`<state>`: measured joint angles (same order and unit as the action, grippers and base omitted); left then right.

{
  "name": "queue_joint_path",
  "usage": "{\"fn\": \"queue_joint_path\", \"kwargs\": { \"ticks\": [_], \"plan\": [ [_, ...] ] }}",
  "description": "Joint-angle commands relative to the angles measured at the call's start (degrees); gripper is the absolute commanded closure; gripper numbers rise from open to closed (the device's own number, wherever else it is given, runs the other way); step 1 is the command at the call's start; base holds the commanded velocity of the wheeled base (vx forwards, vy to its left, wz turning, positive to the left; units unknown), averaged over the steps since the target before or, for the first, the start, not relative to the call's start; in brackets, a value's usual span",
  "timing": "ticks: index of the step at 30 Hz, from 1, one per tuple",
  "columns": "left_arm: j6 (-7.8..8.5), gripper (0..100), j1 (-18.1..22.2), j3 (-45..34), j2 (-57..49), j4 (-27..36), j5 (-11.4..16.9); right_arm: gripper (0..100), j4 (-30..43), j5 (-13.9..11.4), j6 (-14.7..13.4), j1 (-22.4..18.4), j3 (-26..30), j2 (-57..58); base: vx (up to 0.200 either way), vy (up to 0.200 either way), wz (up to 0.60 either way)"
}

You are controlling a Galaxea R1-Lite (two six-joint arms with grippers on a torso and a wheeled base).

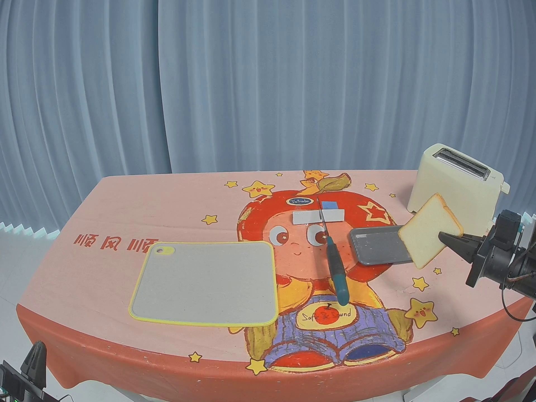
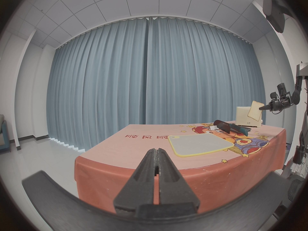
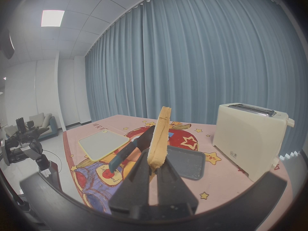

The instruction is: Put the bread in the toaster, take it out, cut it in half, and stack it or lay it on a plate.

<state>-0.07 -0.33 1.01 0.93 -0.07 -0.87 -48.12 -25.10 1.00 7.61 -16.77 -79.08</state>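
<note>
- Head view, right of the frame: pale, tan-crusted slice of bread (image 1: 429, 233), lifted off the surface and tilted, pinched at its right corner by the black fingers of the right gripper (image 1: 445, 235).
- Just behind the bread, at the right edge: cream plastic toaster (image 1: 455, 188), upright, with a metal-rimmed slot on top.
- Left of the bread and partly overlapped by it: dark grey rectangular tray (image 1: 377, 245), flat on the pink cartoon-printed surface (image 1: 139, 207).
- Centre of the frame: teal-handled knife (image 1: 336, 263), lying just beside the tray with its blade toward the back.
- Lower left of centre: grey cutting board with a yellow rim (image 1: 206, 283), well apart from the bread.
- Lower left corner: left gripper (image 1: 34, 358), below the front edge of the surface.
- Left wrist view: left gripper (image 2: 156, 151) with fingers pressed together, held off a corner of the surface (image 2: 128, 151).
- Farther off on the cloth: cutting board (image 2: 200, 143), then knife (image 2: 235, 128) and toaster (image 2: 244, 117); slice of bread (image 2: 255, 110) raised in front of the toaster, in the right gripper (image 2: 261, 107).
- Right wrist view: right gripper (image 3: 153, 159) with fingers clamped on the lower edge of the slice of bread (image 3: 161, 133), seen edge-on and upright.
- Beyond the fingers: tray (image 3: 187, 166) on the surface (image 3: 224, 183), toaster (image 3: 250, 138) near it, knife (image 3: 126, 153) between tray and cutting board (image 3: 102, 143).
</note>
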Motion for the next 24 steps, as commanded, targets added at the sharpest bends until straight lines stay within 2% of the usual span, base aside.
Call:
{"fn": "queue_joint_path", "kwargs": {
  "ticks": [1,24],
  "plan": [
    [-0.01,100,-0.02,-1.01,-0.22,-0.01,-0.01,100,-0.05,0.05,0.06,0.22,-0.10,-0.11,0.000,-0.200,0.00],
    [-0.01,100,-0.02,-1.01,-0.22,0.07,-0.01,100,-0.05,-0.04,0.14,0.22,-0.54,-0.02,0.000,-0.200,0.00]
  ]
}}
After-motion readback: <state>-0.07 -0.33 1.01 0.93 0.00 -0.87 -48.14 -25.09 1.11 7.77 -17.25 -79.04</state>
